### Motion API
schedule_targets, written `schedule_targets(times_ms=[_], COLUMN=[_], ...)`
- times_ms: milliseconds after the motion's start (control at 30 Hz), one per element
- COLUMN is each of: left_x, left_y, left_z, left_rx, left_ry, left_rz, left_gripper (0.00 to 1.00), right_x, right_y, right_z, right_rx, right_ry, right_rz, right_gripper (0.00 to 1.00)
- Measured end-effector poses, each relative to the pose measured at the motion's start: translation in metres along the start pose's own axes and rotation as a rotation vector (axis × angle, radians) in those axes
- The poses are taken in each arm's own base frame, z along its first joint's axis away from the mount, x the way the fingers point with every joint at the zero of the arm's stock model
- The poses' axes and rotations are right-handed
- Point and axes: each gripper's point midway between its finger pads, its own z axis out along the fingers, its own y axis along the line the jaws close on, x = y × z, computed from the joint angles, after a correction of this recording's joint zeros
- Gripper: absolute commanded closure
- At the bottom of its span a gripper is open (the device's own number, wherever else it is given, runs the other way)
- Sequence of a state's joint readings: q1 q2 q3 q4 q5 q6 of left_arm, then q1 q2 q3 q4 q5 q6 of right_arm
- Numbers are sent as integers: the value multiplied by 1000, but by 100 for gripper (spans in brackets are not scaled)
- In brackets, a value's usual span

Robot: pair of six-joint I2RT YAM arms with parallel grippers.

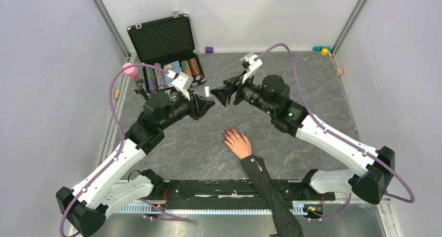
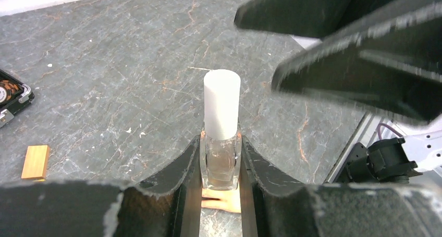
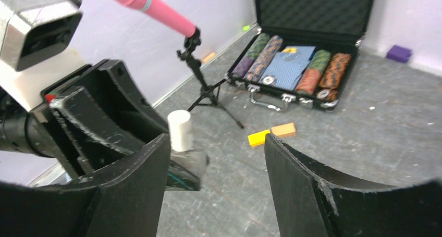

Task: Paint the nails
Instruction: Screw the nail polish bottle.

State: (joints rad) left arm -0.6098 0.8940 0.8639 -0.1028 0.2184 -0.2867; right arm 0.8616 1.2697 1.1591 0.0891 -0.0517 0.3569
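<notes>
Between the fingers of the left gripper (image 2: 221, 153), a clear bottle (image 2: 221, 163) is pinched at its glass body, with one finger pressed on each side. The white cap (image 2: 221, 104) stands upright and free above the fingertips.

Directly opposite, across the bottle, the right gripper (image 3: 216, 140) faces the left gripper. Its jaws are spread wide and hold nothing. In the right wrist view the cap sits just beside one of its fingers, not touching it.

Behind both grippers, toward the arm bases, a hand (image 1: 240, 143) lies flat on the table (image 1: 292, 75), fingers pointing toward the grippers. The nails (image 1: 228, 135) are reddish-pink and lie near the grippers but apart from the bottle. A dark pinstriped sleeve (image 1: 271, 190) runs from the wrist to the near edge.

Beyond the left gripper, at the far side of the table, an open case (image 1: 162, 36) holds rows of chips (image 1: 194, 67). Just beside the case stands a small tripod (image 3: 206, 88) with a pink head. Two blocks (image 3: 284, 128) lie on the table in front of the case.
</notes>
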Motion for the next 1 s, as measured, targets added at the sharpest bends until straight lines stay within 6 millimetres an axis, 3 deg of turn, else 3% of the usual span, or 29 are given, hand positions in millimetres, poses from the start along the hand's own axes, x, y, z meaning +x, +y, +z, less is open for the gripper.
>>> schedule_targets(times_ms=[233,400,500,600,767,867,1000], left_x=[-4,-4,-10,-20,-30,-31,-29], left_y=[-1,-9,-24,-47,-83,-97,-106], left_z=[0,0,-1,-5,-16,-21,-24], left_rx=[3,45,129,262,468,564,627], left_ry=[-9,-5,-21,-57,-94,-95,-80], left_rz=[2,4,15,37,60,68,57], left_gripper=[98,98,98,98,98,98,98], right_x=[-34,-45,-41,-37,-49,-55,-54], right_y=[-30,-32,-20,5,48,63,69], right_z=[-30,-50,-57,-64,-79,-88,-91], right_rx=[-6,-83,-181,-336,-595,-697,-746], right_ry=[-97,-162,-180,-196,-247,-273,-266], right_rz=[-27,-64,-76,-67,-49,-40,-26], right_gripper=[23,22,22,24,26,27,28])
